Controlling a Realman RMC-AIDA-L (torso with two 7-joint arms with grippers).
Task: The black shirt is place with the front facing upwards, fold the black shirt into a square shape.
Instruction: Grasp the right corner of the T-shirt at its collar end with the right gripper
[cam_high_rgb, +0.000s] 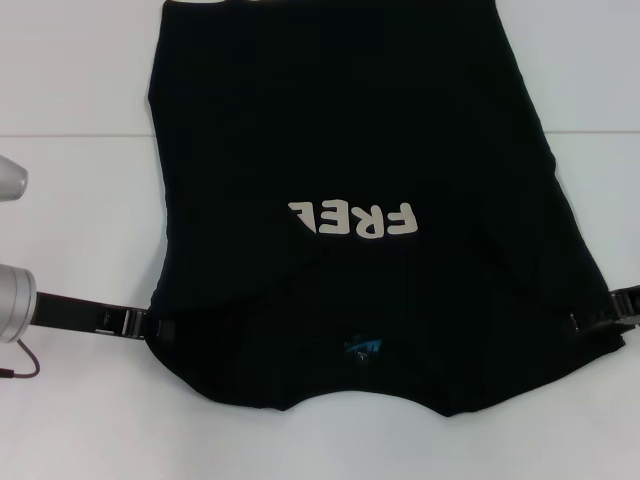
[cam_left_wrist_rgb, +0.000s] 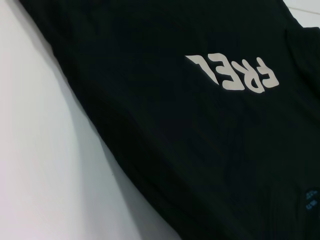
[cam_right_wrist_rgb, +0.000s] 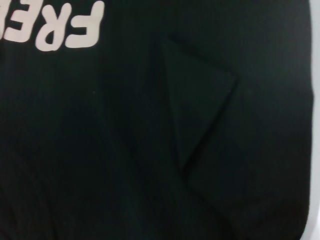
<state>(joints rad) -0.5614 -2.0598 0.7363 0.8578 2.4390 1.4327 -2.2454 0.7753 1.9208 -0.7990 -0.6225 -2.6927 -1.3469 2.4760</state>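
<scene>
Head view: black shirt (cam_high_rgb: 350, 130) spans between left pincer (cam_high_rgb: 150, 324) and right pincer (cam_high_rgb: 590, 318).

The black shirt (cam_high_rgb: 350, 150) lies on the table (cam_high_rgb: 70, 70) (claws flank it).

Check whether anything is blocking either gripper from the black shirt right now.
Nothing visible is. The left gripper and right gripper are already at the near side edges of the black shirt, which lies on the white table with no other object around it.
</scene>
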